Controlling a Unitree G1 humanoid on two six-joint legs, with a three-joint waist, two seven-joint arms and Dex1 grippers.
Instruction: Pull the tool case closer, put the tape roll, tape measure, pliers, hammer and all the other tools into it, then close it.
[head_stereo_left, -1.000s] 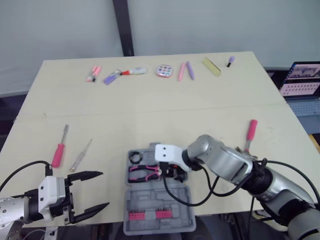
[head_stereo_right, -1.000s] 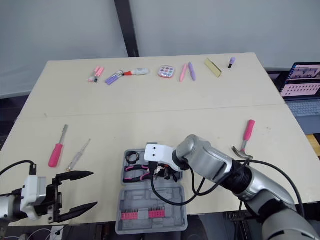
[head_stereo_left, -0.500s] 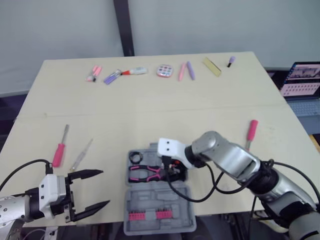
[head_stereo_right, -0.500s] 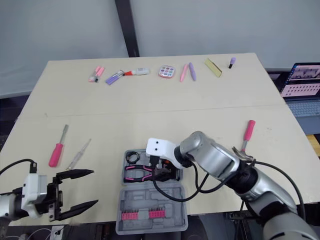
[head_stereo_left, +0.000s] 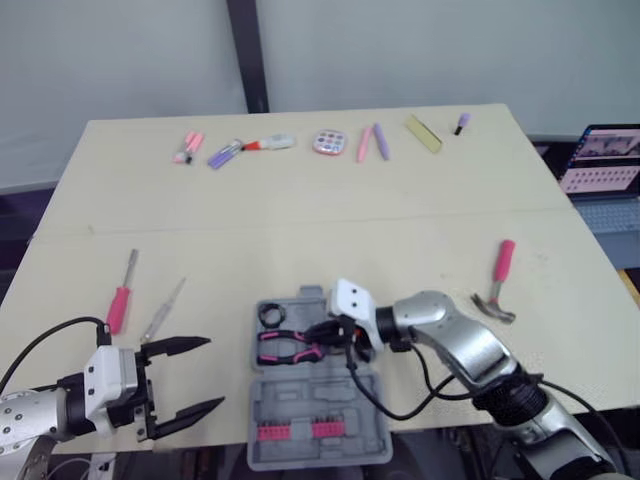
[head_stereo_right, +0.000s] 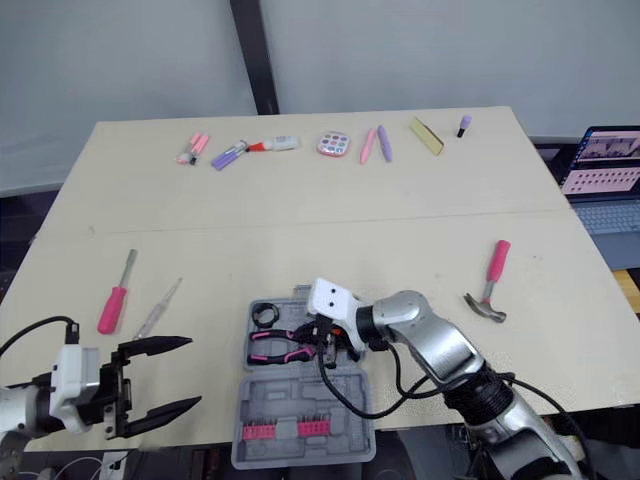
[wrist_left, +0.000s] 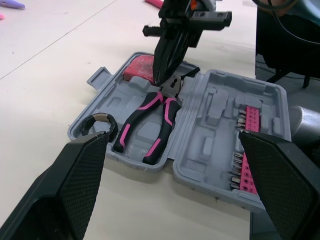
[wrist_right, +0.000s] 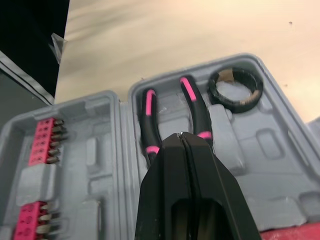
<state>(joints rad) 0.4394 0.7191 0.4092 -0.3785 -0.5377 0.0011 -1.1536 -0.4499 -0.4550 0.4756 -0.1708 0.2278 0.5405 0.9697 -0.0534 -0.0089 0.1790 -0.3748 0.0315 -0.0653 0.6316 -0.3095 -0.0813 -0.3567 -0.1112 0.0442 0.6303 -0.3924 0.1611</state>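
1. Lying open at the near edge of the pale wooden table (head_stereo_left: 300, 220), the grey plastic tool case (head_stereo_left: 300, 395) shows both halves facing upward.
2. Its far half holds the pink-and-black pliers (head_stereo_left: 288, 346), the black tape roll (head_stereo_left: 271, 314) in the left corner, and a red block (wrist_left: 141, 67) in the other corner. I cannot tell if this block is the tape measure.
3. Its near half holds a row of pink bit holders (head_stereo_left: 291, 431).
4. The right gripper (wrist_right: 182, 139) has its two black fingers pressed together with nothing between them, and the tips stand over the head of the pliers.
5. The left gripper (head_stereo_left: 212, 373) is spread wide and holds nothing. It is at the table's near edge, left of the case and apart from it.
6. The pink-handled hammer (head_stereo_left: 498, 281) lies on the table, well to the right of the case.
7. A pink-handled screwdriver (head_stereo_left: 120, 298) and a clear-handled screwdriver (head_stereo_left: 161, 310) lie side by side, left of the case.
8. Any lettering on the case and tools is too small to read.
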